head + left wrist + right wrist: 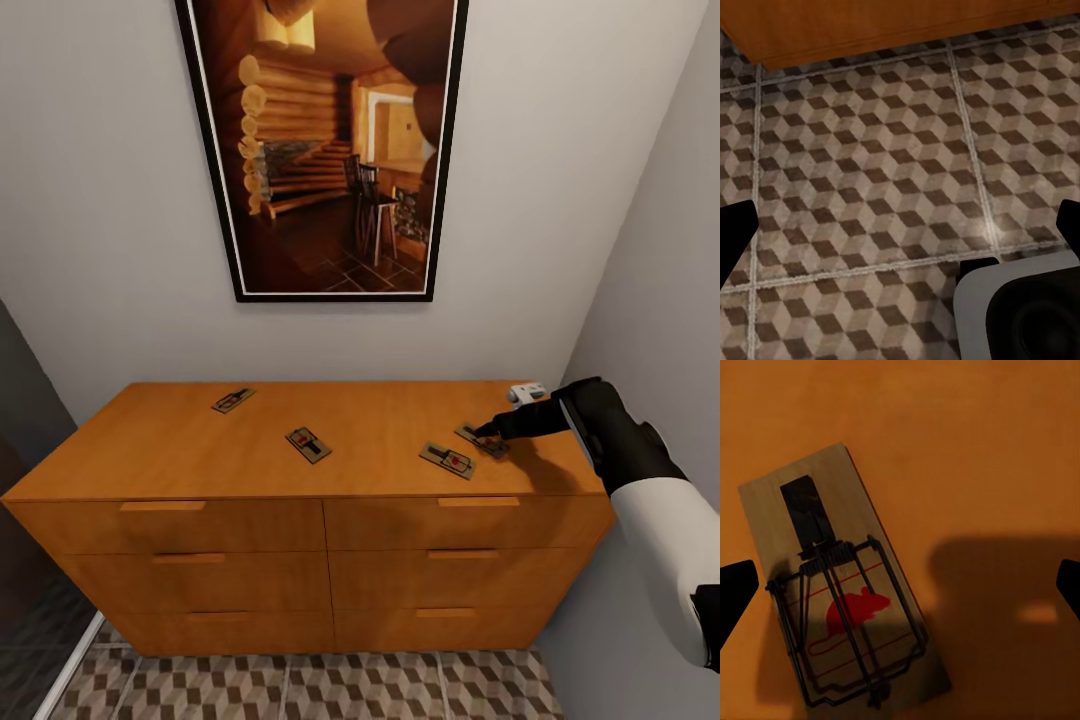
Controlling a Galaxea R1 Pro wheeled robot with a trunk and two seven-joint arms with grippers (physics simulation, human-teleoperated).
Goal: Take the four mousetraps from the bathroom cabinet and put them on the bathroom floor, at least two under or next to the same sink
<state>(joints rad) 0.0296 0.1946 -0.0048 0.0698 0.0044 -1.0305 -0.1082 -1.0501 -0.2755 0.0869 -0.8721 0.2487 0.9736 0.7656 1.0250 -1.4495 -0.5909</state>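
Four mousetraps lie flat on the cabinet (200, 440) top: one (233, 400) near the back left, one (308, 444) mid-top, one (447, 460) by the front edge, and one (482, 440) near the right end. The right end effector (490, 432), released, hovers over that last trap, fingers wide apart. The left end effector (900, 225) hangs released over the bathroom floor (870, 165).

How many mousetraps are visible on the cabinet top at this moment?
4, all on the cabinet top: one back left, one near the middle, one right of centre near the front edge, and one under the right claw tips.
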